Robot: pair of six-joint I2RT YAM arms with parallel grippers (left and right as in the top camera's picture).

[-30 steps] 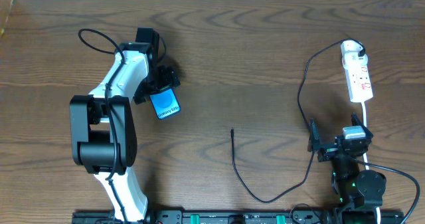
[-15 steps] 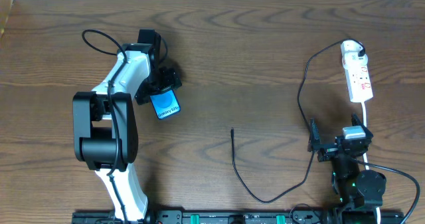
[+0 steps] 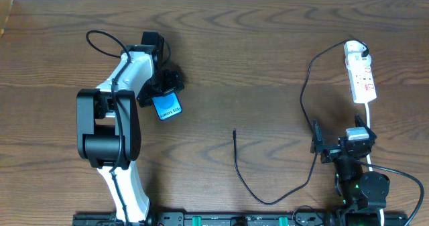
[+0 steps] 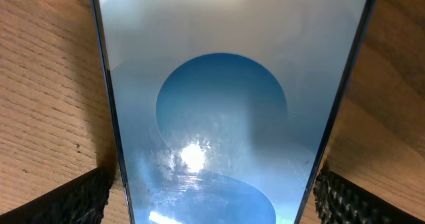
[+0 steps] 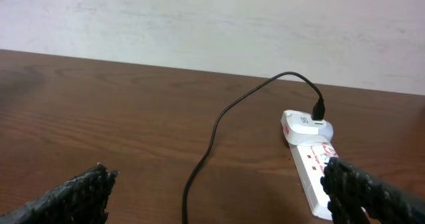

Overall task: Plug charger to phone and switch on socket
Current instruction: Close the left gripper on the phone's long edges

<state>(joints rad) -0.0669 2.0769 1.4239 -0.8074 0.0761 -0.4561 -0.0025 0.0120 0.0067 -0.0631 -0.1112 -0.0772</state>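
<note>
Overhead, the phone (image 3: pixel 167 107) lay flat on the wooden table (image 3: pixel 255 45) on its left half, blue screen up, tilted a little. The left gripper (image 3: pixel 161 90) hung over the phone's far end with its jaws spread wide, one finger to each side of the handset. The charger (image 3: pixel 305 92) ran as a thin black line from the white plug at the far end of the socket (image 3: pixel 362 78), down the right side of the table, looped near the front edge, then rose to its free end near the table's middle. That small straight plug (image 3: pixel 234 133) lay on bare wood, well apart from the phone. The socket lay along the right edge. The right gripper (image 3: pixel 338 143) sat near the front, just below the socket, jaws spread and holding nothing.

Left wrist: the phone filled the frame, a darker blue circle on its screen with a glare spot. The textured black pads (image 4: pixel 73 201) stood just beside the two long edges; whether they touched the phone I could not tell.

Right wrist: the two black fingertips (image 5: pixel 76 194) stood far apart at the lower corners. Between them, further off, lay the socket with red marks and its white plug, the charger arching away from it to the left, a pale wall (image 5: pixel 199 18) behind.
</note>
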